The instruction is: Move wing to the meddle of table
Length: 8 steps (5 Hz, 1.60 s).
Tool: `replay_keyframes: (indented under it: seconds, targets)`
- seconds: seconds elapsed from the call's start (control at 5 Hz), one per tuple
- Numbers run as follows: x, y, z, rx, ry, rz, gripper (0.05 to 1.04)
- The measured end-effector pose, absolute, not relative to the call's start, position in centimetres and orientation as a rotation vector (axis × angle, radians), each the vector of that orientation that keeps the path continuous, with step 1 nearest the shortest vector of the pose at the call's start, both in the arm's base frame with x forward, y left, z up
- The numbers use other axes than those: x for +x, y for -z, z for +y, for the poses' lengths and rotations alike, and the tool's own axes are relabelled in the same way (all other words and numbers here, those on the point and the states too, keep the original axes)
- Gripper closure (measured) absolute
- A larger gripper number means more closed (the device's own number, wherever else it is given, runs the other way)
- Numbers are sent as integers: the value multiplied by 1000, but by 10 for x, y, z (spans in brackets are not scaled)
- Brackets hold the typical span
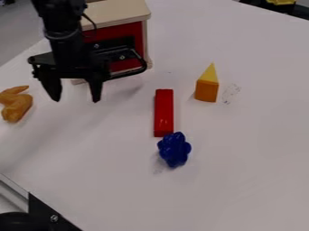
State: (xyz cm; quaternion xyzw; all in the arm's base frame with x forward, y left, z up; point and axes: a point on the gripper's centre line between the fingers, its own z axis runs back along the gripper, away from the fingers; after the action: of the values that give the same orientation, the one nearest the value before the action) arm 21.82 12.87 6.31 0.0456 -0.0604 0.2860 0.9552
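Camera view: pincer (77, 100) released and wide, wing (17, 108) near its side; centre over the thick body, lower, close gently!

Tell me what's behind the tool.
Behind the tool and the arm is a red box with a pale top. Its right part shows; the arm covers some of its left, so what is there can't be told.

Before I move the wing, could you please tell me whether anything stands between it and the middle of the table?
Nothing visible stands on the tabletop between the wing and the red block, which lies near the middle itself; the open end effector hangs near the wing.
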Motion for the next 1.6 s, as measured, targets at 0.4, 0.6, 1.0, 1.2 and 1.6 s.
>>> replay_keyframes:
  seconds: [0.4,0.6,1.0,1.2,1.6]
  targets:
    - [192,-56,174,167,-640,-108,86]
    - [189,-47,196,188,-651,-70,86]
    - [181,-28,220,176,-637,8,86]
    - [178,-16,226,160,-633,41,86]
    - [178,-3,238,155,-649,67,115]
